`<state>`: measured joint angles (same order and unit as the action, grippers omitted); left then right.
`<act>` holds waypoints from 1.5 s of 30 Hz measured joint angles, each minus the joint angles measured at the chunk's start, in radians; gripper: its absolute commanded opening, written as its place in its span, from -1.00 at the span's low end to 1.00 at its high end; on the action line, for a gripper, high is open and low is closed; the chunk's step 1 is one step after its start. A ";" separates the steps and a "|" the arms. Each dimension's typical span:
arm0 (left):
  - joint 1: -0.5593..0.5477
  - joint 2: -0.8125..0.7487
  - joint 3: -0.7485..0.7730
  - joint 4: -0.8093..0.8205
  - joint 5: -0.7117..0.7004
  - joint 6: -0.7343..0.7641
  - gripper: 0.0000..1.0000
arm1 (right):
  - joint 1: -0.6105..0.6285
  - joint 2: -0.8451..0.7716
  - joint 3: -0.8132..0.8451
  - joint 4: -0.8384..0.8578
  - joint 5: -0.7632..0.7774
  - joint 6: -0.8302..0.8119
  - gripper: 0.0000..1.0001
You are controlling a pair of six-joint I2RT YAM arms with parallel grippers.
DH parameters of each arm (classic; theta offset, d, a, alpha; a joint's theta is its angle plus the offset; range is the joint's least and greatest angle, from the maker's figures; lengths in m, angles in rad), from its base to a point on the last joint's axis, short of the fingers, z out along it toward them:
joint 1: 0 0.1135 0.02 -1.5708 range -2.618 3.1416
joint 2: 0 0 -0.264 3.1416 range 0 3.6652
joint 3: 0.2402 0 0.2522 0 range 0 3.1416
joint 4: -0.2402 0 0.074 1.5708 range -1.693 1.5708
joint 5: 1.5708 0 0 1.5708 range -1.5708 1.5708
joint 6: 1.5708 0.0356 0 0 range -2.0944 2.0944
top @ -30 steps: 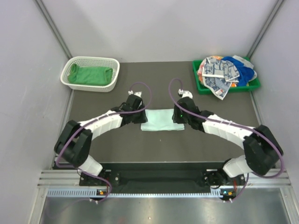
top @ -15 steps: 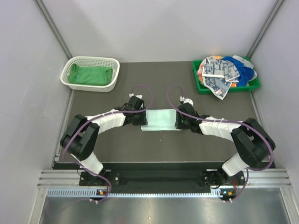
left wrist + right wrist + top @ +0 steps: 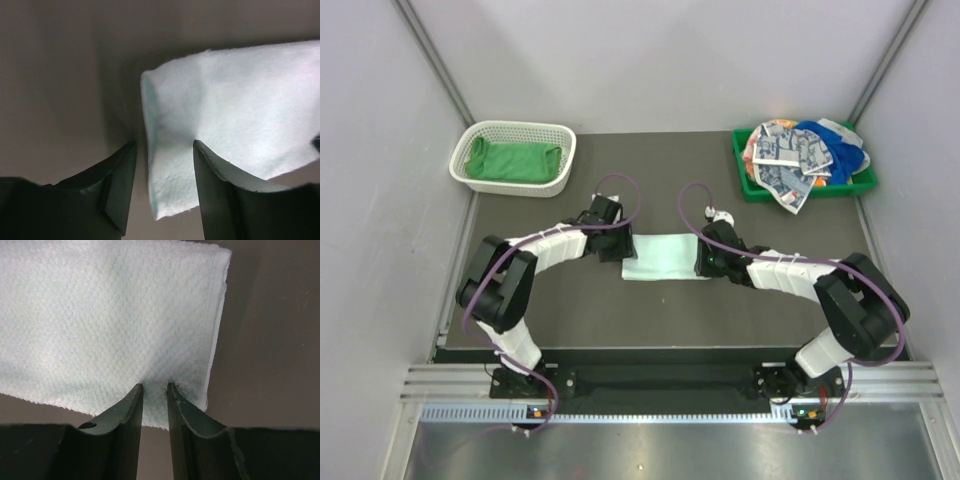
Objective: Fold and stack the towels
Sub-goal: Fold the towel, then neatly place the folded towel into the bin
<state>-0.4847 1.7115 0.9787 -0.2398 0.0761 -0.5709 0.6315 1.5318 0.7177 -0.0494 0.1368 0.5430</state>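
Observation:
A pale mint towel [image 3: 665,258] lies folded flat at the middle of the table. My left gripper [image 3: 620,245] is at its left edge. In the left wrist view the jaws [image 3: 163,143] stand open astride that edge of the towel [image 3: 235,110], one finger on the table and one on the cloth. My right gripper [image 3: 706,258] is at the towel's right side. In the right wrist view its jaws [image 3: 154,386] are nearly closed, pinching a pucker of the towel [image 3: 110,315] near the near right corner.
A white mesh basket [image 3: 470,150] at the back left holds a folded bright green towel [image 3: 512,162]. A green plastic tray [image 3: 865,183] at the back right holds a loose pile of towels [image 3: 800,155], blue, checked and orange-pink. Grey walls close in both sides.
Both arms have dropped low to the towel's two sides. The left gripper has then shifted slightly toward the far end of the left edge. The towel has stayed in place.

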 measured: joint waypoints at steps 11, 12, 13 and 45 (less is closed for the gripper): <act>-0.012 0.066 0.042 0.040 0.058 -0.008 -0.29 | 0.000 -0.007 -0.006 0.003 0.000 -0.001 -0.46; -0.017 0.069 0.043 0.045 0.056 -0.010 -0.39 | 0.000 -0.008 -0.006 0.003 -0.001 -0.001 -0.47; -0.024 0.075 0.044 0.049 0.053 -0.010 -0.54 | 0.000 -0.009 -0.006 0.002 -0.001 -0.001 -0.47; 0.048 0.681 1.034 -0.385 -1.044 0.406 -1.00 | -0.022 -0.197 0.319 -0.234 -0.064 -0.130 -0.23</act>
<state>-0.4370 2.3924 2.0125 -0.6243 -0.9676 -0.1654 0.6098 1.3346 1.0370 -0.2832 0.0727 0.4129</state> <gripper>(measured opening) 0.045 0.387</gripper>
